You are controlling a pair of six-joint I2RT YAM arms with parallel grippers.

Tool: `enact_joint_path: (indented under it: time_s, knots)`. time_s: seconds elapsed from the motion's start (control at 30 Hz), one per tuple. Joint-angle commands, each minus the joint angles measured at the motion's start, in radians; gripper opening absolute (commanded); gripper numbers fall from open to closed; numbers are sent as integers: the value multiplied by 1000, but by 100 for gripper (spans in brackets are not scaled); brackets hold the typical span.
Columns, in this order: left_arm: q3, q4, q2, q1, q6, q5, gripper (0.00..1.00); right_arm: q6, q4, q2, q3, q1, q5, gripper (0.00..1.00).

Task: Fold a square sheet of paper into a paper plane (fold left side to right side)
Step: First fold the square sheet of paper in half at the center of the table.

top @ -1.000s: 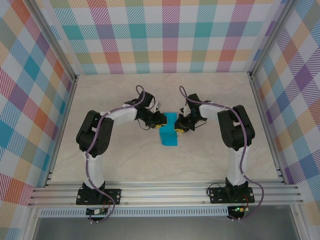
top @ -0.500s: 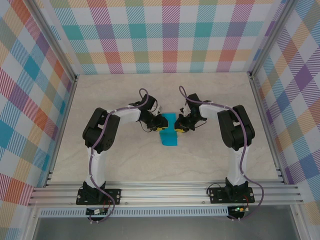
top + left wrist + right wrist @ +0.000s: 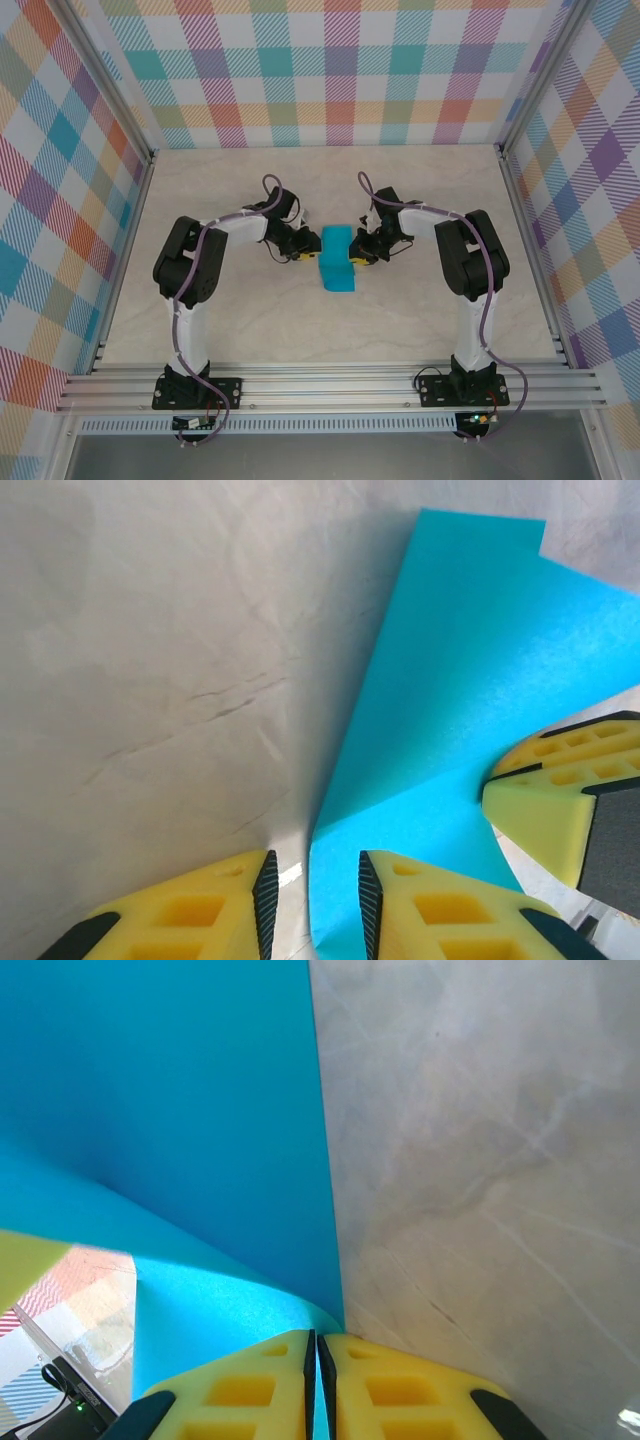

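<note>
Top: thin bright cyan-blue folded paper sheet [image 3: 336, 268] lies between the pincers, left gripper [image 3: 302, 256] beside its left edge, right gripper [image 3: 352, 256] on its right edge.
Left wrist: left gripper [image 3: 318, 865] jaws slightly apart, gripping nothing; sheet [image 3: 450, 710] ahead-right.
Right wrist: right gripper [image 3: 316, 1338] clamped on the sheet [image 3: 180, 1110] edge; sheet spreads ahead-left.

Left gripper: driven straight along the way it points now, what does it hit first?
The sheet of paper. Its left edge lies directly ahead of the left gripper, with a corner already partly between the open jaws. Depth is unclear, so I can't tell whether it touches a pad yet.
</note>
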Motion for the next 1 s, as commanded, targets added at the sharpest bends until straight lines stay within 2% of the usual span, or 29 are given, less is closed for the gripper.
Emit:
enact_joint_path:
  time_s: [0.0,0.17,0.53,0.77,0.97]
  knots:
    - [-10,-24,-68,8,17,9,29,-17,-45,82,-27,11,86,13]
    - [36,-20,-55,-19,16,55,28,-14,-45,82,-25,11,88,13]
    - [174,-29,104,-55,26,98,28,-12,-47,84,-29,12,90,13]
    - [182,-71,133,-49,53,14,28,-16,-53,84,-29,11,97,13]
    - [156,-54,142,-8,41,-28,28,-21,-60,87,-30,11,105,13]
